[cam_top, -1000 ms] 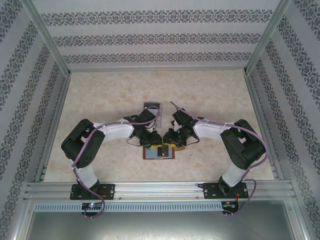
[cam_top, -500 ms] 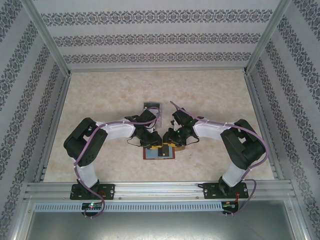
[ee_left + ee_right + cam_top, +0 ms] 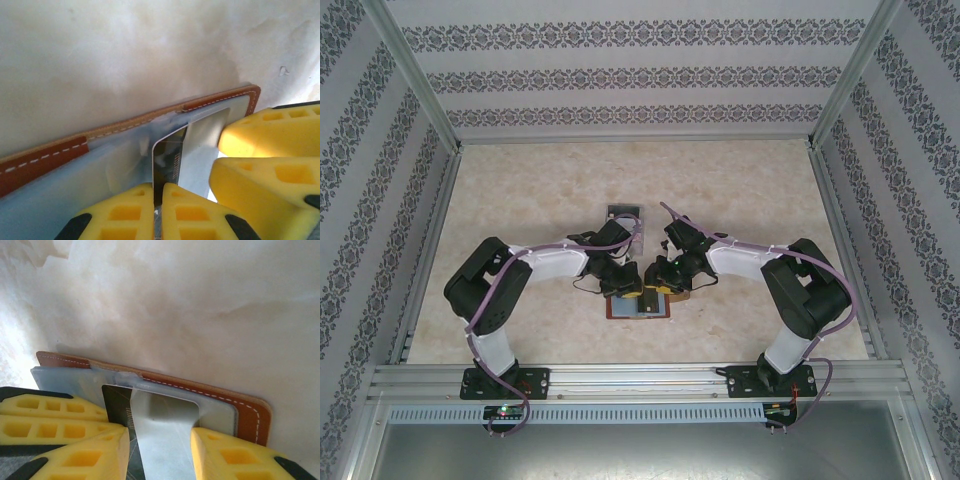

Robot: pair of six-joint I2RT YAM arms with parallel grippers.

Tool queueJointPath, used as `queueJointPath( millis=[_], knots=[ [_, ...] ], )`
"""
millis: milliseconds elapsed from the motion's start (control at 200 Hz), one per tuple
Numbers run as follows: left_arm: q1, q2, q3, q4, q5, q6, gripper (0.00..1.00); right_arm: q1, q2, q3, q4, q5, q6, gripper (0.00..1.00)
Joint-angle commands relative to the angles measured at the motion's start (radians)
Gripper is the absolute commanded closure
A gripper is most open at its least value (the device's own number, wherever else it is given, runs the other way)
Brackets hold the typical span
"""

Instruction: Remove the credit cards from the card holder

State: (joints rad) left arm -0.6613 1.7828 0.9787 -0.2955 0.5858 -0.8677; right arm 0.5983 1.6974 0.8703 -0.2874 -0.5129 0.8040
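The reddish-brown card holder lies open on the table between both grippers, its stitched leather edge and grey-blue pockets showing. A dark credit card stands partly out of a pocket, and my left gripper is shut on its near edge. In the top view the left gripper sits just left of the right gripper. My right gripper is open, its yellow fingers resting on the holder either side of the dark card.
A small grey rectangular object lies flat just beyond the grippers. The pale marbled tabletop stretches to patterned walls and metal rails on all sides. The two grippers' fingers crowd close together over the holder.
The left arm's elbow has shifted slightly and its gripper has closed a little more. The right arm has stayed put.
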Motion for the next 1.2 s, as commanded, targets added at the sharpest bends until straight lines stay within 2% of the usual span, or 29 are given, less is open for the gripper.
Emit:
queueJointPath(
  millis=[0, 290, 839, 1034, 1199],
  knots=[
    [-0.008, -0.038, -0.014, -0.019, -0.054, 0.014, 0.92, 0.005, 0.009, 0.006, -0.065, 0.049, -0.02, 0.58],
    [-0.007, -0.078, -0.026, -0.075, -0.079, 0.031, 0.92, 0.003, -0.011, 0.032, -0.149, 0.119, -0.058, 0.55],
    [0.003, -0.167, -0.007, -0.189, -0.121, 0.083, 0.93, 0.006, -0.022, 0.073, -0.203, 0.152, -0.091, 0.54],
    [0.019, -0.182, 0.039, -0.268, -0.132, 0.158, 0.95, 0.005, -0.059, 0.095, -0.212, 0.146, -0.094, 0.54],
    [0.037, -0.183, 0.095, -0.335, -0.112, 0.282, 0.97, -0.01, -0.096, 0.107, -0.222, 0.143, -0.1, 0.54]
  ],
)
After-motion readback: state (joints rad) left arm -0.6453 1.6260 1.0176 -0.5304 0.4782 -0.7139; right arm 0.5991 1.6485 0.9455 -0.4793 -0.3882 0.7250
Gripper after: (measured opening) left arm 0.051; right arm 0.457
